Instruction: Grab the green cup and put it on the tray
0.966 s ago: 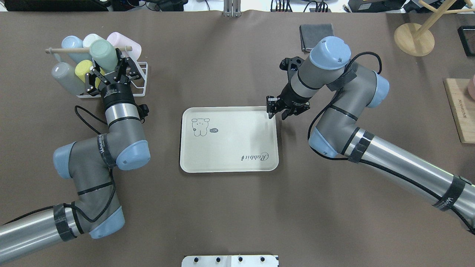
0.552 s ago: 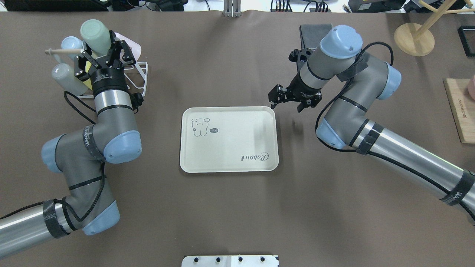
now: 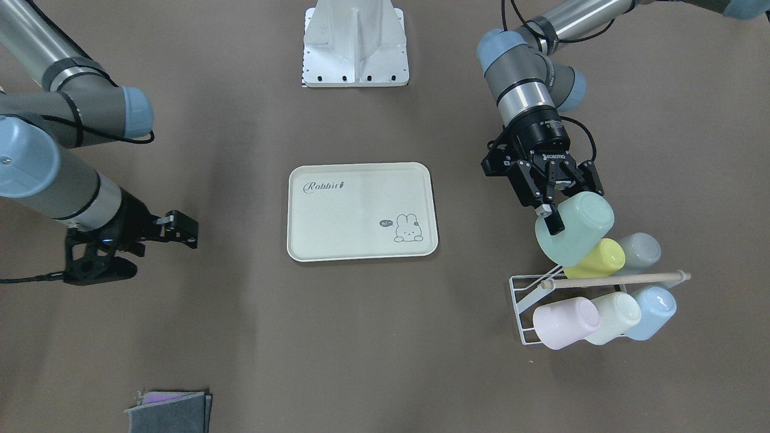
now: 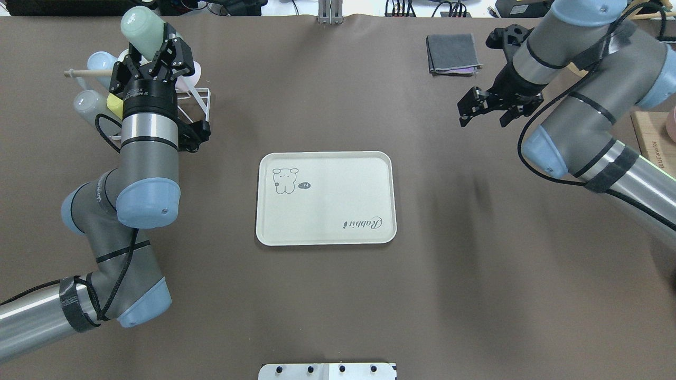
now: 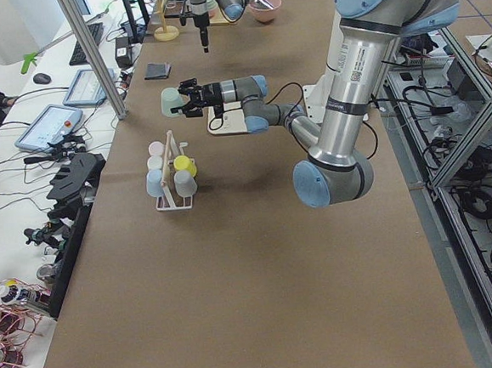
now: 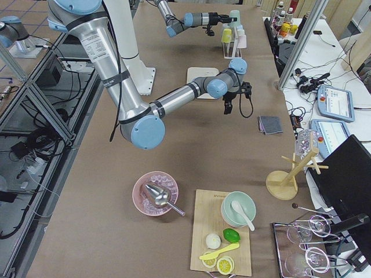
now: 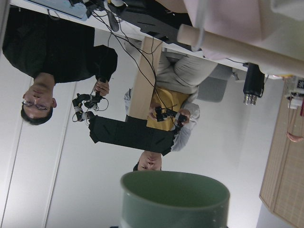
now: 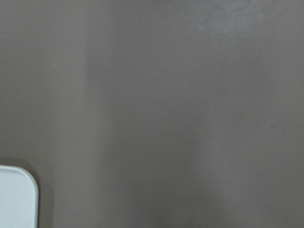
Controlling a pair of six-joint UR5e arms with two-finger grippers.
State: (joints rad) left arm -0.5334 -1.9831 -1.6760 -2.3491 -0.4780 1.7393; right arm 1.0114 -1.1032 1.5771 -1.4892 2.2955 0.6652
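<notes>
1. The table (image 4: 327, 316) carries everything.
2. The left arm (image 4: 142, 153) reaches to the far-left corner, jaws clamped on the green cup (image 4: 141, 26).
3. The right arm (image 4: 581, 105) hangs near the far edge on the right, jaws apart and empty. I'd guess it is moving out of the way.
4. The tray (image 4: 338, 206) lies mid-table, bare and ready to take the cup.
5. The wire rack (image 3: 517, 313) in that far-left corner holds the other cups.
6. The green cup hangs tilted above the rack, not on the tray yet. It looks held high enough to clear the rack's wooden rod (image 3: 613, 279).
</notes>
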